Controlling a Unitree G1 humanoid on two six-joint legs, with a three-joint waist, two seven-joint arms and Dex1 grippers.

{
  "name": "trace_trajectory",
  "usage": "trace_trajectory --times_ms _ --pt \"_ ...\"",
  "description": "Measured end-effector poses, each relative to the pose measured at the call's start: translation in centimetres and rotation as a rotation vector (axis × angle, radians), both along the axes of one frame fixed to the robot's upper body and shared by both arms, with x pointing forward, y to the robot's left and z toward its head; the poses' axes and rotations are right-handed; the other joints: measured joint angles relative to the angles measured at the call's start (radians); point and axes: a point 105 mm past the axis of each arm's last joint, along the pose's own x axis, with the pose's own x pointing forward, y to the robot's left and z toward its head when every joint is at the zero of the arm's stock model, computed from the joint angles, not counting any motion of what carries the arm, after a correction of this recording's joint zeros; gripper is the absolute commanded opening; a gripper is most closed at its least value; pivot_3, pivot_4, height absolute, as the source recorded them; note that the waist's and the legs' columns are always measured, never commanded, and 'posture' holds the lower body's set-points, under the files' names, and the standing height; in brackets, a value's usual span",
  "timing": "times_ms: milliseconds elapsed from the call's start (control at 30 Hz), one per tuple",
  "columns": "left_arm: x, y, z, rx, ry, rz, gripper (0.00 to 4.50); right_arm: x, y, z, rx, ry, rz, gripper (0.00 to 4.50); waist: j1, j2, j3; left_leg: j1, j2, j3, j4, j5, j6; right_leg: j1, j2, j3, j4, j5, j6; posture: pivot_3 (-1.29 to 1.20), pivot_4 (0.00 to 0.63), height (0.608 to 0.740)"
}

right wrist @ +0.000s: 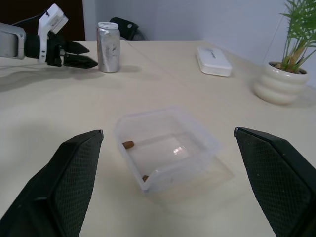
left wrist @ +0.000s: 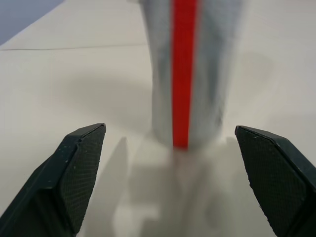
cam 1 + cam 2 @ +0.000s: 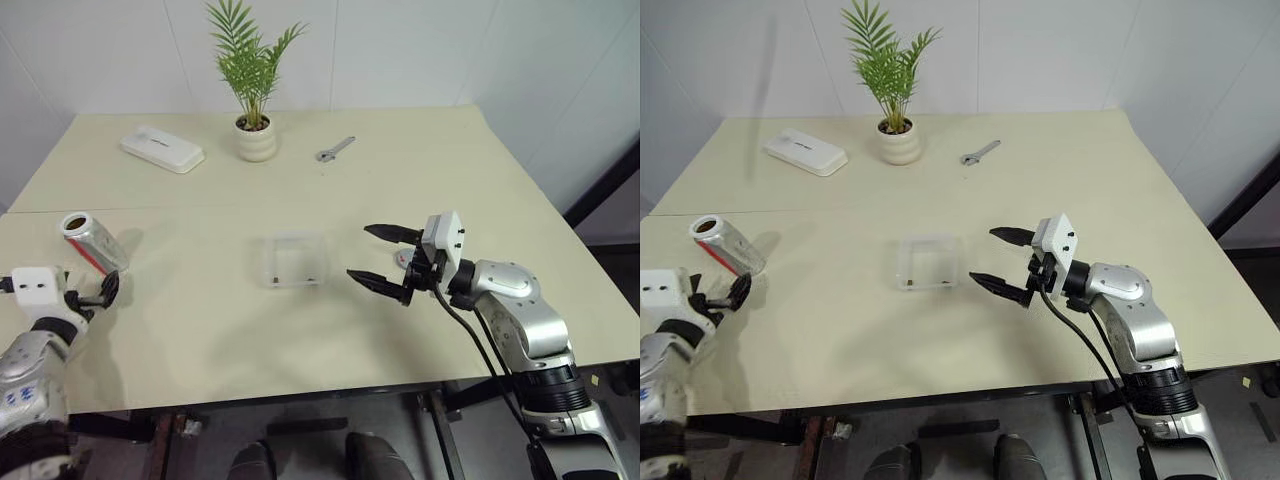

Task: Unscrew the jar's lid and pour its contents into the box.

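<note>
Jaws of the left gripper [image 3: 103, 290] are spread wide, just short of the jar [image 3: 92, 241], nothing grasped. The jar stands upright near the table's [image 3: 420, 180] left edge, mouth upward. Right gripper [image 3: 383, 258] jaws are released beside the box [image 3: 293, 259].

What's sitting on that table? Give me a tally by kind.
Silver jar with a red stripe: 1
Clear square plastic box: 1
Brown bits in the box: 2
Flat white oblong case: 1
Green plant in a white pot: 1
Metal wrench: 1
Round grey lid: 1
Total: 8
</note>
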Motion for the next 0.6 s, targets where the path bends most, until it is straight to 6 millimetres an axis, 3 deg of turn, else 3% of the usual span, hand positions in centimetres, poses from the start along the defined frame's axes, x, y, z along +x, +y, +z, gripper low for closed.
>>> trace_trajectory --times_ms 100,200,367,467,600 --pt "-1.6 -0.8 0.0 0.071 0.035 -0.057 4.48 -0.3 -0.5 -0.3 -0.023 0.018 0.008 4.50 0.001 0.000 0.000 0.000 0.000 0.000 0.000 0.000 0.000 -0.001 0.000 0.000 0.000 -0.002 -0.004 0.00 0.150 0.740" --pt "-3.3 -2.9 1.6 0.246 0.073 -0.243 4.48 -0.9 -1.3 -0.1 -0.074 0.014 0.042 4.50 0.000 -0.003 -0.002 0.000 0.001 0.001 -0.001 -0.003 -0.004 -0.001 0.000 0.000 -0.002 -0.010 -0.018 0.00 0.150 0.740" --pt "-3.5 -10.1 7.2 0.467 -0.067 -0.671 4.48 -1.1 -1.9 0.8 -0.109 0.005 0.110 4.50 0.000 -0.003 -0.003 0.001 0.001 0.006 -0.003 -0.003 -0.005 0.001 -0.002 0.001 -0.009 -0.006 -0.021 0.00 0.150 0.740" --pt "-3.9 -12.4 7.3 0.495 -0.034 -0.859 4.48 -1.1 -2.5 1.1 -0.113 0.015 0.115 4.50 -0.014 -0.003 -0.003 0.001 0.001 0.009 -0.003 -0.003 -0.004 0.001 -0.002 0.004 -0.009 -0.006 -0.021 0.00 0.150 0.740" --pt "-3.2 -13.5 7.5 0.467 -0.041 -0.930 4.48 -1.2 -2.9 1.0 -0.126 0.019 0.115 4.50 -0.027 -0.003 -0.003 0.001 0.004 0.008 -0.003 -0.001 0.001 -0.001 0.001 0.004 -0.008 -0.006 -0.020 0.00 0.150 0.740"
